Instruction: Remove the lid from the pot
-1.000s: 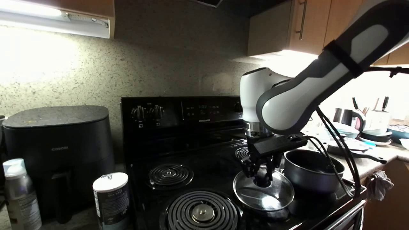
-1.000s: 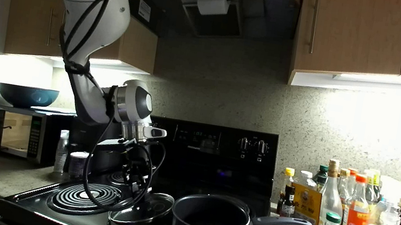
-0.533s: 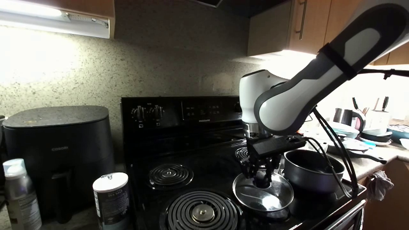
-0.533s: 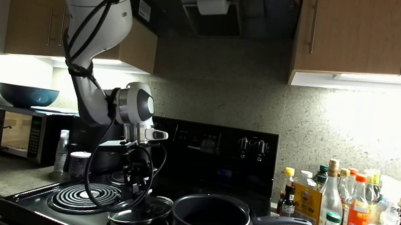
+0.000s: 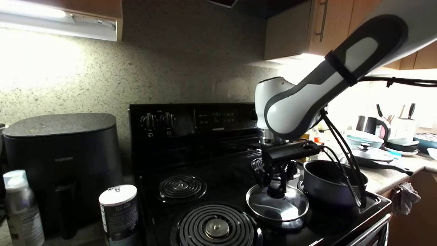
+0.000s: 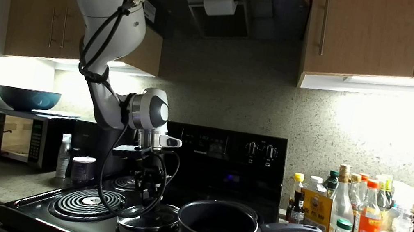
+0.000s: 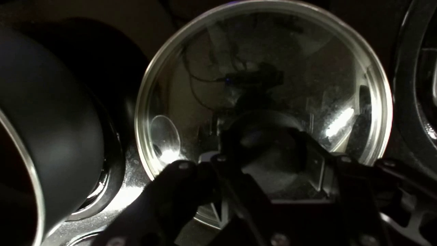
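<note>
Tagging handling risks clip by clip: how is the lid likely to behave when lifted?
The lid is probably rigid, judging by its evenly round outline and metallic rim. Its shiny, glass-like surface suggests it could be slippery, and may crack if dropped. Being wide and shallow, it would likely tilt if lifted off-centre.

It's gloomy in here around the pincer [image 5: 276,194], its black parts hard to pick out against the dark tabletop [image 5: 225,188]. Well above it and off to one side, a strip light [image 5: 37,10] bleaches the wall [image 5: 34,65] white. Beneath the pincer, the lid [image 5: 290,206] throws back a hard glare. The wrist view is murkier, the pincer soft and near-black, white streaks across the lid.
</note>
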Controlling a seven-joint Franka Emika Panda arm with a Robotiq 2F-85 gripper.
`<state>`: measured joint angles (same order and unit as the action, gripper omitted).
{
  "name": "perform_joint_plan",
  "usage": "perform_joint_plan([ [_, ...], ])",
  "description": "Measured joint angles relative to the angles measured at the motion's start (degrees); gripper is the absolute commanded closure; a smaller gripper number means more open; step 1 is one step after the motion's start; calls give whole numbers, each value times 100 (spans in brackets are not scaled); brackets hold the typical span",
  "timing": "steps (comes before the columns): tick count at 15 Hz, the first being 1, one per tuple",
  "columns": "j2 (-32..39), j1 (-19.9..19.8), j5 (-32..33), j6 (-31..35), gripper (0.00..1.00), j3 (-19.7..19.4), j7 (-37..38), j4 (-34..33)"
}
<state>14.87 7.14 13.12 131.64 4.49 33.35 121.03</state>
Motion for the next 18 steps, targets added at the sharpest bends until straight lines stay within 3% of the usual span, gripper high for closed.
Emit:
perform_joint_plan([
  [6,425,-9,-67,-6,77,-225,-76,-573],
  [7,502,-10,-120,-25,52,-269,-101,-676],
  [9,529,1,-130,-26,52,-305,-103,-750],
  [10,531,9,-130,-26,77,-309,-103,-750],
  [18,654,22,-396,-26,77,-356,-237,-898],
])
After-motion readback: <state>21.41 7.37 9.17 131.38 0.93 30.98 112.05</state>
